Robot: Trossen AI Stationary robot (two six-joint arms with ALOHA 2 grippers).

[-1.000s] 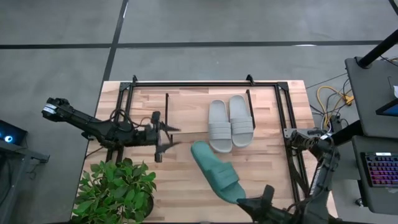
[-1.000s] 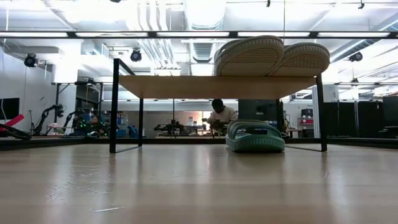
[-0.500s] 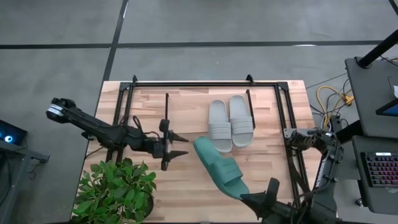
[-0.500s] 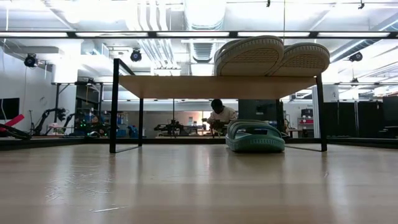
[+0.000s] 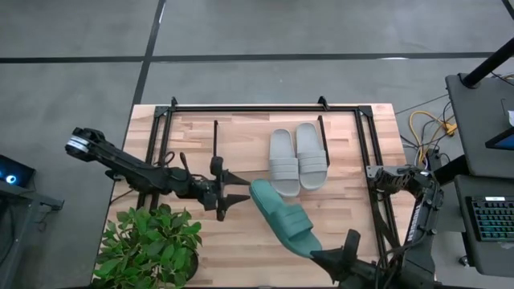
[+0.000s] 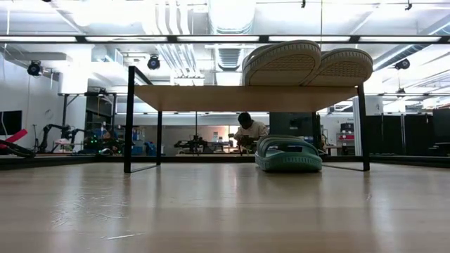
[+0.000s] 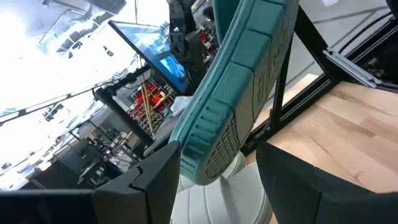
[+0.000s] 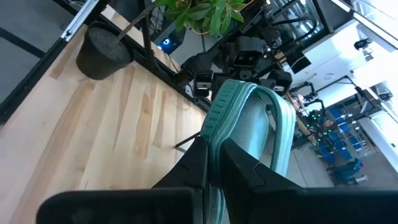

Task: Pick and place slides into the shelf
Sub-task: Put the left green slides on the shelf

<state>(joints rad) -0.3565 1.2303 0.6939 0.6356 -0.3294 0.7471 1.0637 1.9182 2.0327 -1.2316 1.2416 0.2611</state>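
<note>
One teal slide (image 5: 283, 218) hangs above the table's near middle, with my right gripper (image 5: 320, 255) shut on its near end. My left gripper (image 5: 244, 189) points level toward the table's right and is open. Its fingers (image 7: 158, 174) stand on either side of that slide's far-left end (image 7: 208, 140); I cannot tell whether they touch it. Two pale grey slides (image 5: 297, 160) lie side by side on the shelf's top board (image 6: 211, 98). A second teal slide (image 6: 288, 156) rests with its sole on the table under the shelf. My right gripper pinches the teal slide's near end (image 8: 217, 140) between its two fingers, which come from the table's near right edge and slant slightly down. The slide reaches away from the fingers toward the far left, lifted clear of the table.
A potted plant (image 5: 148, 245) stands at the table's near left corner. Black frame rails (image 5: 377, 201) run along the table's left, far and right sides. A person (image 6: 249, 130) sits in the room beyond the table.
My left gripper has moved toward the table's right and slightly down, toward the teal slide, and has rolled about its own line. Its open fingers now flank the slide's far-left end.
</note>
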